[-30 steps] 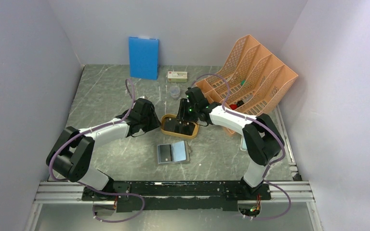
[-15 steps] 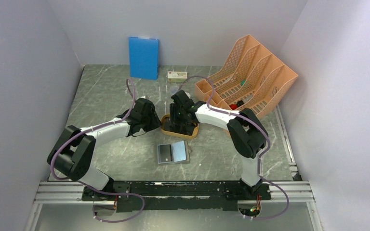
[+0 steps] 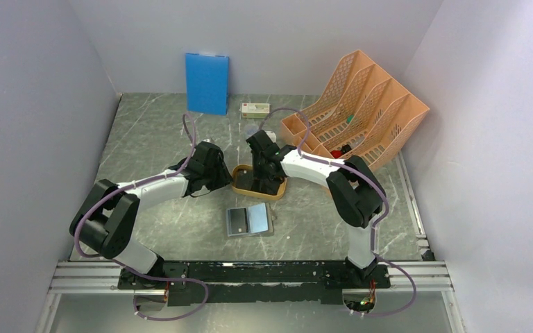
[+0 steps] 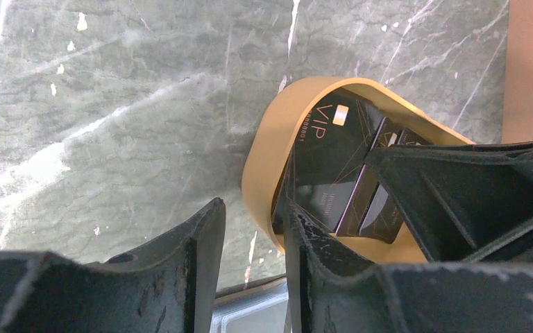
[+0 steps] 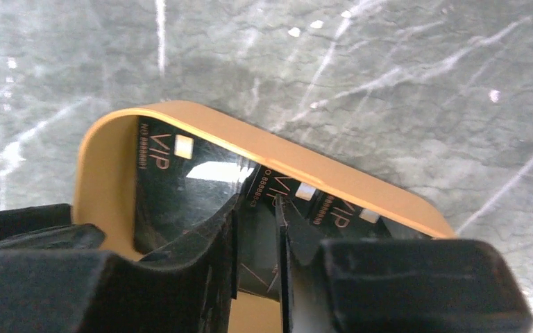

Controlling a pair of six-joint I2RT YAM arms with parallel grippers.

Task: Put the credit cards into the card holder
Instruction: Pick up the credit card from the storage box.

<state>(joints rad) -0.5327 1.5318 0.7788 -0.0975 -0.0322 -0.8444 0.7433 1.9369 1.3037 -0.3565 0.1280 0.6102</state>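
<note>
Worrying bit: you might lift two overlapping credit cards [image 5: 180, 187] at once.
Yellow tray [image 5: 104, 173]: three dark cards leaning inside.
Right gripper [image 5: 255, 222]: narrowed around the middle card, can't tell if it's pinched.
Left gripper [image 4: 253, 229]: spread, empty, beside the tray.
Card holder [image 3: 250, 220]: lying open, apart from the tray.
</note>
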